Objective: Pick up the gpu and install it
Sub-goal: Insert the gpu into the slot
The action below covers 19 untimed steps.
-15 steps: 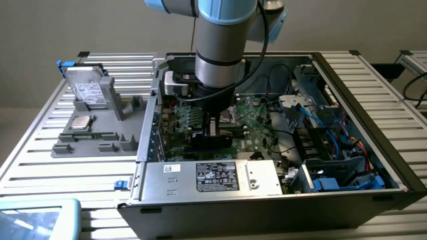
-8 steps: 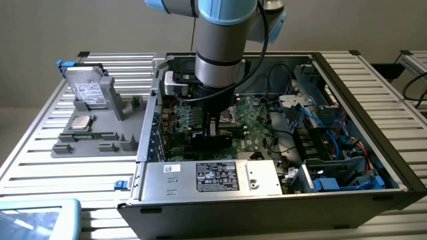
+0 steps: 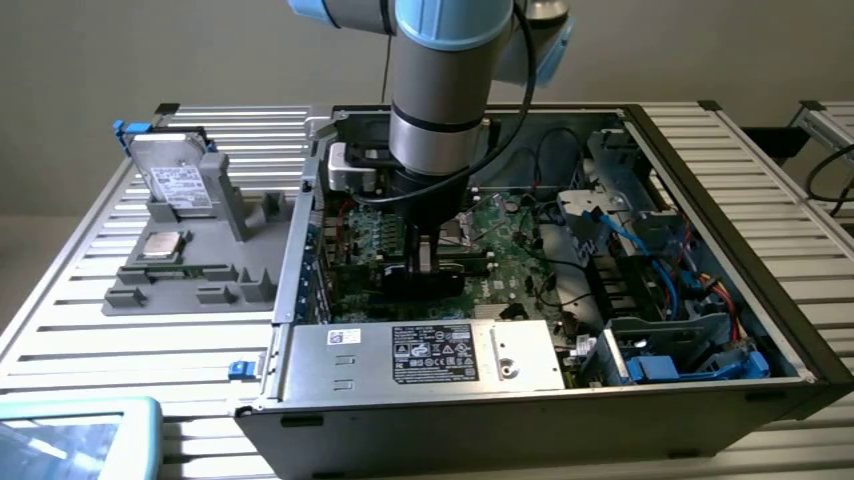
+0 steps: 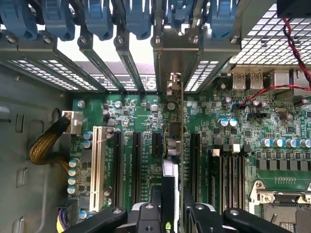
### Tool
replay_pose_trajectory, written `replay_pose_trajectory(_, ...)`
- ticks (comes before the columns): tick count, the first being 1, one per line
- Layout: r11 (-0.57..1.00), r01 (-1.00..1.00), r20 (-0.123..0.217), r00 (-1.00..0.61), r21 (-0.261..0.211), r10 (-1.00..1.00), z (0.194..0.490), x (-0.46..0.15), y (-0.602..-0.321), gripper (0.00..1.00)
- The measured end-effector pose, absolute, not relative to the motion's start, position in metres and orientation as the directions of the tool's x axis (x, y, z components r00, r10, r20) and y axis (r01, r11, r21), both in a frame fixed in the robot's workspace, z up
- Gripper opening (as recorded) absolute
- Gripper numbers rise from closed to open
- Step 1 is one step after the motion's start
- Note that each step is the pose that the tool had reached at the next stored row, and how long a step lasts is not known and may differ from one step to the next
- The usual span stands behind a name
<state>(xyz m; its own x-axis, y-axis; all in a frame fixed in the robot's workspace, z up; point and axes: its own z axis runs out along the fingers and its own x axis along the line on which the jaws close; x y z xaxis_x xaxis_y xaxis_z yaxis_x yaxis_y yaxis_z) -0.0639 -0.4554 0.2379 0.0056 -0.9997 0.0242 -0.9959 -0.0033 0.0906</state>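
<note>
The bench point(image 3: 80, 330) is a slatted metal surface of pale parallel bars. An open computer case point(image 3: 561, 400) lies on its side on it, taking up most of the half toward the exterior view's right and reaching the near edge. A grey parts holder point(image 3: 200, 270) sits on the slats beside the case, toward the far corner at the exterior view's left. A pale blue-framed object point(image 3: 74, 440) lies at the near corner on that same side.
</note>
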Motion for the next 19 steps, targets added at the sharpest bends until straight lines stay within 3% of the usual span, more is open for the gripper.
replay_pose_trajectory(19, -0.004, -0.996, 0.026, 0.006, 0.09, -1.0, 0.2354, -0.0642, -0.4554, 0.27)
